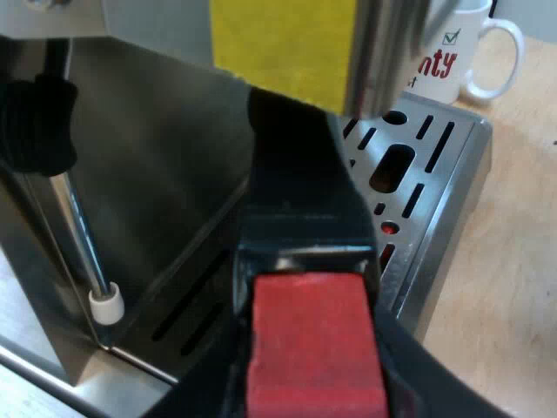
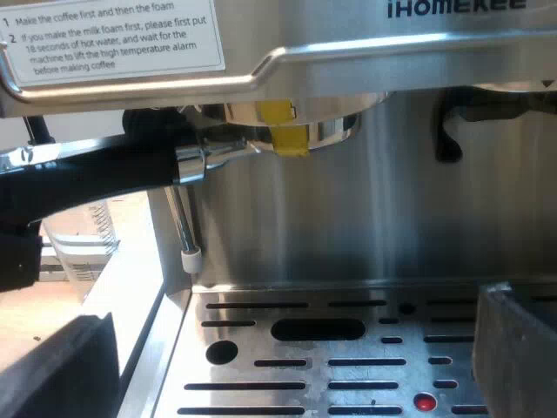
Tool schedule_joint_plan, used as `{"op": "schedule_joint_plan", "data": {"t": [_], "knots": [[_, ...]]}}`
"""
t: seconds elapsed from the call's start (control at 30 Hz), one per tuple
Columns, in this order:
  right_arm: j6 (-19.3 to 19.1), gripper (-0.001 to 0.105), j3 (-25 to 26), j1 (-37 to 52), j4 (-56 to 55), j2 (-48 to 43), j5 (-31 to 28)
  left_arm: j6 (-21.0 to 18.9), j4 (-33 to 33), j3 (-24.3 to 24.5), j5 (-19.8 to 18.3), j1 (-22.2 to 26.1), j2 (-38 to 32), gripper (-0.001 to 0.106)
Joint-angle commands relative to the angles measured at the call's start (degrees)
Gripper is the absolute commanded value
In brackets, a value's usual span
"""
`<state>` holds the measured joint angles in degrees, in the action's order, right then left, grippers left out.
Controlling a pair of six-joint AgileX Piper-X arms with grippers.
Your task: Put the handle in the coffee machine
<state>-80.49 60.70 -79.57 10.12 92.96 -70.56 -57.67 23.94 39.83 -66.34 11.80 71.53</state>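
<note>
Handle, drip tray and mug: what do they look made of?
The handle: glossy black plastic, it seems, with a matt red end, maybe rubber. The drip tray: brushed steel, by its silvery sheen and punched slots. The mug: likely glazed ceramic, glossy white with red print.

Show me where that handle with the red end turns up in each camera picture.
Left wrist view: the holder runs from its red end, nearest the camera, up to the yellow tape.
Right wrist view: the holder sits under the front of the espresso machine, handle stretching out above the steam wand.
Shared landmark: the slotted drip tray with its red dot.
</note>
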Motion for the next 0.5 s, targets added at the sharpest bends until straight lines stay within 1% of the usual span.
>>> {"op": "schedule_joint_plan", "data": {"t": [0.03,0.5], "knots": [[-0.3,0.082,0.1,0.2,0.3,-0.1,-0.8,0.9,-4.8,2.2,-16.7,-0.1,-2.0,0.0],[-0.3,0.082,0.1,0.2,0.3,-0.1,-0.8,1.2,-4.9,2.2,-16.7,-0.1,-2.0,0.0]]}}
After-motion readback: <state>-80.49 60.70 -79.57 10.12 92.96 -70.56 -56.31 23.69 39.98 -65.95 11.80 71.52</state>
